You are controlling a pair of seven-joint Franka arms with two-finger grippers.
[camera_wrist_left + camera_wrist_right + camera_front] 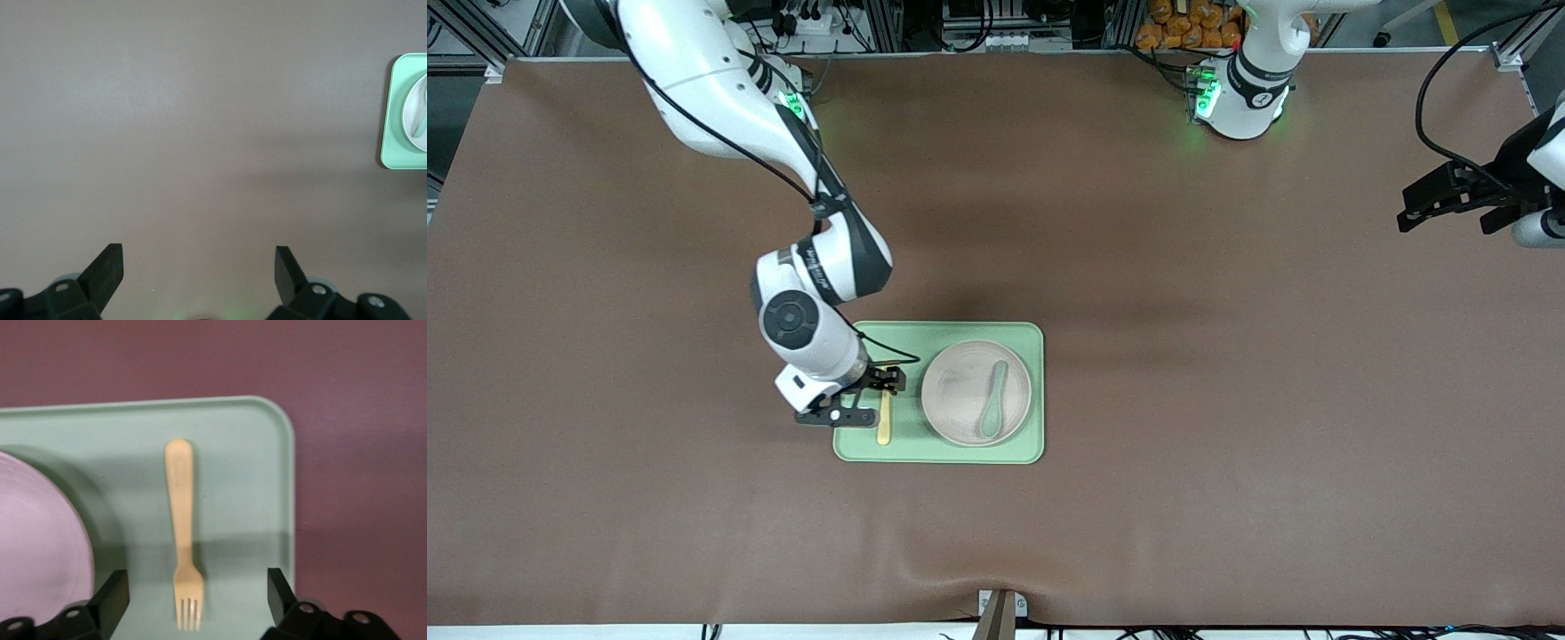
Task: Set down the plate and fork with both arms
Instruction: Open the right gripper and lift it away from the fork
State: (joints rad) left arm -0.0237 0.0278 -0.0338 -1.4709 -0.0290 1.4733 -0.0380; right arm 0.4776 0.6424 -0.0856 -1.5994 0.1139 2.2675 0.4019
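Note:
The pale yellow fork (884,425) (181,520) lies flat on the pale green tray (1032,391) (240,487), beside the plate toward the right arm's end. The beige plate (960,391) (33,547) sits on the same tray. My right gripper (886,380) (197,583) hovers low over the fork's tine end, open. The fork lies between its fingers, touching neither. My left gripper (1414,206) (199,252) waits open over bare table at the left arm's end, holding nothing.
A grey-green spoon (992,400) lies in the plate. The tray (390,133) rests on a brown table cover. The right arm's elbow (827,267) hangs over the table just beside the tray's edge nearest the bases.

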